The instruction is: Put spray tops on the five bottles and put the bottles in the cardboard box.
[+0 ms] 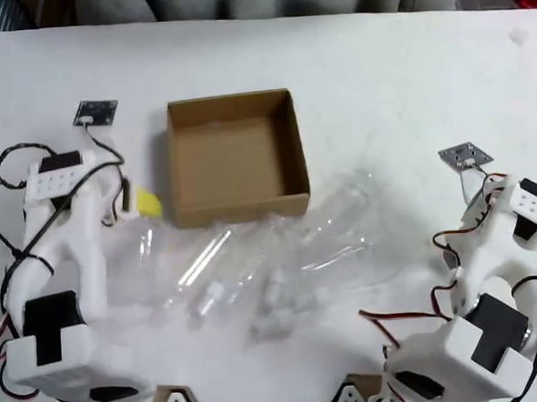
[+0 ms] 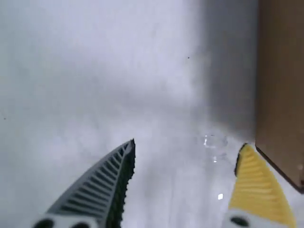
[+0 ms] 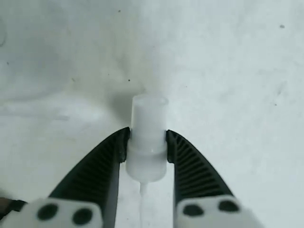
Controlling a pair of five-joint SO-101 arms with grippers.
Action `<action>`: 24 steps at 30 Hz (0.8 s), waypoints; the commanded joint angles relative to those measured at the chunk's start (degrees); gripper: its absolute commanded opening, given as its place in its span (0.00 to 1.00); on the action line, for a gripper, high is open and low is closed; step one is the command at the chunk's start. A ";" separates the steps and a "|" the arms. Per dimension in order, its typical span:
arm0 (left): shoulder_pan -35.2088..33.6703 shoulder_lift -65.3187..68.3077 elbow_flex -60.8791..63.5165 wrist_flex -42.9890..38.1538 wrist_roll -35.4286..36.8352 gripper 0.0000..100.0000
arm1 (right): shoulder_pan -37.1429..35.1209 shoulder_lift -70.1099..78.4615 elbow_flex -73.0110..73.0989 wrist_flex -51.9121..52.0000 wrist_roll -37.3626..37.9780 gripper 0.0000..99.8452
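Well, my right claw point(image 3: 147, 137) is gripping a white spray top point(image 3: 148, 116). Its two black fingers point(image 3: 102, 175) are pressing the collar from both sides, and the cap end is sticking out past the tips, over the white table point(image 3: 228, 57). In the high view that arm point(image 1: 494, 242) is sitting well to the right of the cardboard box point(image 1: 234, 157).

My left claw point(image 2: 188, 149) is hanging released, with the grey finger point(image 2: 102, 185) and yellow finger point(image 2: 256, 185) spread wide, just beside the box's left wall near its front corner. Between those spread fingers, nearer the yellow one, the mouth of a clear bottle point(image 2: 213, 145) is lying on the table. I cannot tell whether it is touching either finger.

The box is standing open side up. The clear bottles point(image 1: 254, 257) are lying on their sides just in front of it, and loose spray tops point(image 1: 275, 305) are lying among them, a little farther from the box.
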 commanded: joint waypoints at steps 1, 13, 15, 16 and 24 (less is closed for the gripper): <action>0.48 -4.79 -4.66 9.41 -8.09 0.33 | -0.40 -2.86 -0.53 0.13 -0.35 0.01; 1.71 -29.23 18.73 2.73 -17.23 0.33 | -0.04 -2.86 -0.44 0.31 -0.35 0.01; 1.54 -28.88 19.25 2.02 -18.02 0.33 | -0.04 -2.86 -0.44 0.31 -0.44 0.01; 1.45 -28.26 19.16 1.49 -18.11 0.33 | -0.04 -2.86 -0.35 0.31 -0.53 0.01; 1.71 -18.86 17.49 -5.01 -18.20 0.33 | -0.04 -2.86 -0.35 0.31 -0.53 0.01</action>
